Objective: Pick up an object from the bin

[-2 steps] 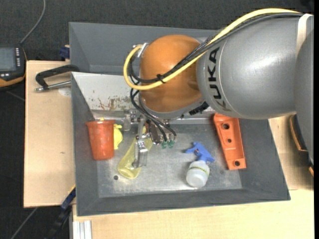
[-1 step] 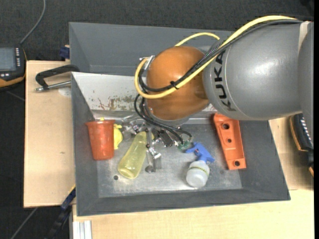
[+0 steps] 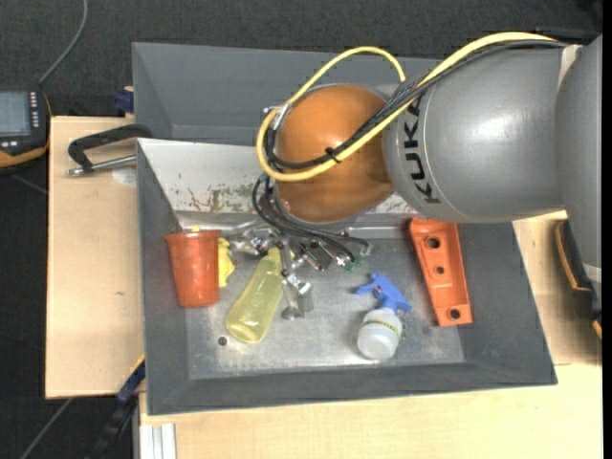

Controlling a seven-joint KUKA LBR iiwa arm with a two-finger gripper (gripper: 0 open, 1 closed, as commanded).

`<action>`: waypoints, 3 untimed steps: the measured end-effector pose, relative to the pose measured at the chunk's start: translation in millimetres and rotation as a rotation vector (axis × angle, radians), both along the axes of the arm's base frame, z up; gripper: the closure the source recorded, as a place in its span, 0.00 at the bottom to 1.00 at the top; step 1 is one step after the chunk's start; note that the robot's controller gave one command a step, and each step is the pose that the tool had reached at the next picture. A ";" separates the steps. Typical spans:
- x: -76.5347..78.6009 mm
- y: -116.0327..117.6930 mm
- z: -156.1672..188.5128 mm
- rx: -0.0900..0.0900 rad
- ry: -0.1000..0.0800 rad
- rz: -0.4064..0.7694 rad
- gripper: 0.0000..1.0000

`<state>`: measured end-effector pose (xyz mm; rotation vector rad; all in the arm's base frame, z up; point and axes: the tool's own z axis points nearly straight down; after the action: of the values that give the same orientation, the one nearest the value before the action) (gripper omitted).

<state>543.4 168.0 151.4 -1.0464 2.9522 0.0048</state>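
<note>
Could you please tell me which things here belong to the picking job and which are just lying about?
Job in hand: gripper, low in the grey bin; pale yellow bottle lying right beside it, probably the pick.
Lying about: orange cup; small yellow piece beside the cup; white spray bottle with blue trigger; orange bracket with holes.

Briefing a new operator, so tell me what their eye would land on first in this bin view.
The big grey KUKA arm with its round orange cover dominates the upper right, hanging over the middle of the bin. Below it, the gripper sits beside the top of a pale yellow bottle lying left of centre. Bright orange also pulls the eye: a cup at the left and a drilled bracket at the right.
</note>
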 end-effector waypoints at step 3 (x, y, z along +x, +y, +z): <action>18.4 -20.6 -80.5 0.000 -0.003 0.383 1.00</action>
<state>561.9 147.4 70.8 -1.5888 2.6973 0.0054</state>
